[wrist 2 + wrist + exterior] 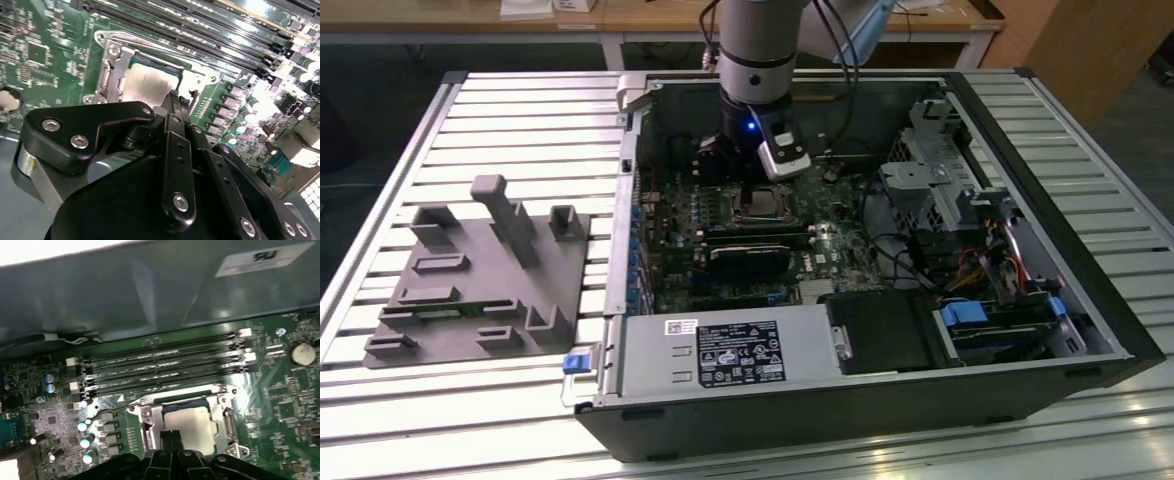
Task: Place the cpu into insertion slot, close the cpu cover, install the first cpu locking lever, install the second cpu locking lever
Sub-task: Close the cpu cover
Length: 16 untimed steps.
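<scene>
cpu [192,424] dull silver-grey square, framed by silvery cpu cover [148,421].

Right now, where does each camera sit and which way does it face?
Exterior view: off the arm, high, looking down into the open case; the arm reaches in.
First wrist view: at the wrist, looking past the gripper over the cpu towards the memory slots.
Second wrist view: at the wrist, looking along the gripper onto the cpu.
Both wrist views share gripper and cpu.
</scene>
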{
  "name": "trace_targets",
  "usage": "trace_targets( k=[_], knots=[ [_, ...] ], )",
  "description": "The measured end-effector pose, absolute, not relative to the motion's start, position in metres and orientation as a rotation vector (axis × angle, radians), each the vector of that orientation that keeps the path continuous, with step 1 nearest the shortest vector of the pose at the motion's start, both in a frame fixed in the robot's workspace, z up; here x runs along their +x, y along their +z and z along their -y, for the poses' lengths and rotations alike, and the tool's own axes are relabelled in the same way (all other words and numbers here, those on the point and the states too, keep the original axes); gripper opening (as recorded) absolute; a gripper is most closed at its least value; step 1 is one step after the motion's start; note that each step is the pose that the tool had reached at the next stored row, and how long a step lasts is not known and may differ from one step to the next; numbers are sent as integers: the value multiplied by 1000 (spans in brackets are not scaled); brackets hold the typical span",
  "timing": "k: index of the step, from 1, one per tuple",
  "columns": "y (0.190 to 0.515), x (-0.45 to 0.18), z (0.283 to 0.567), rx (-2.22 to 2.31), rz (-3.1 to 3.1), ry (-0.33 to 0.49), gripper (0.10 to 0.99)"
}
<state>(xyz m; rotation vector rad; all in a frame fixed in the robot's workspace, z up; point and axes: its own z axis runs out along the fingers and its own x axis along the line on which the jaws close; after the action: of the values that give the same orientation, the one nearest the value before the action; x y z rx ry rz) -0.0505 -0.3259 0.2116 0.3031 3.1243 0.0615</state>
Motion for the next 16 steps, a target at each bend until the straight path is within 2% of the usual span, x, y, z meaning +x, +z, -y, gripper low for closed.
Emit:
trace_targets(
  k=[16],
  knots=[
    [199,-56,326,303,-3125,61,106]
  ],
)
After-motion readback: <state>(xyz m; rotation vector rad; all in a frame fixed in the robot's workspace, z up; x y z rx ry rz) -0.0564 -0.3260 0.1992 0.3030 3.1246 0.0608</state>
